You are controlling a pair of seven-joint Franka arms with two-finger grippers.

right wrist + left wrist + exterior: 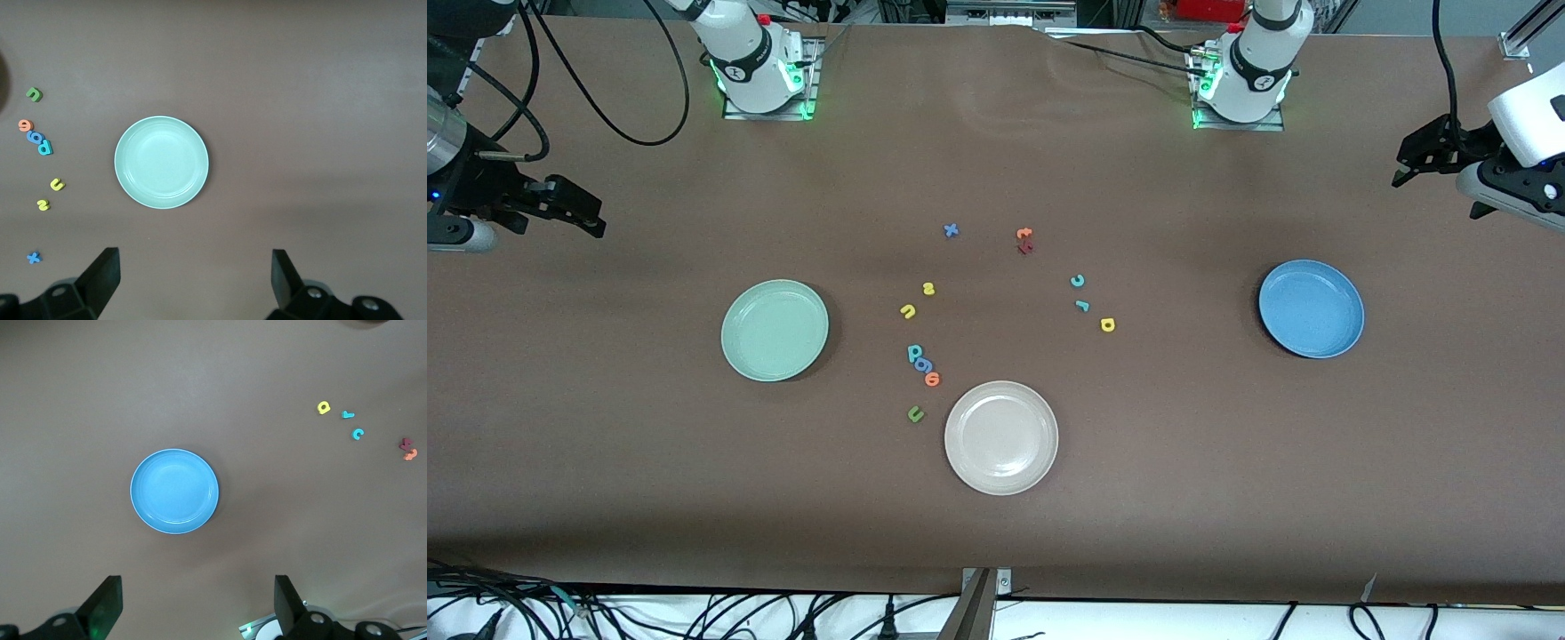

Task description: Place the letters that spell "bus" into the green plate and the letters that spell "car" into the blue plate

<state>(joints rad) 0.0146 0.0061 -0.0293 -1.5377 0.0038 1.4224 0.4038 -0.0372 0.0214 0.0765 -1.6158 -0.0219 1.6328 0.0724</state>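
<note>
Matt brown table [1227, 462], smooth satin green plate [775, 331]

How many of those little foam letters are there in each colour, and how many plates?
Yellow letters: 3
Teal letters: 3
Blue letters: 2
Orange letters: 2
Green letters: 1
Dark red letters: 1
Plates: 3
Total: 15 things
</note>
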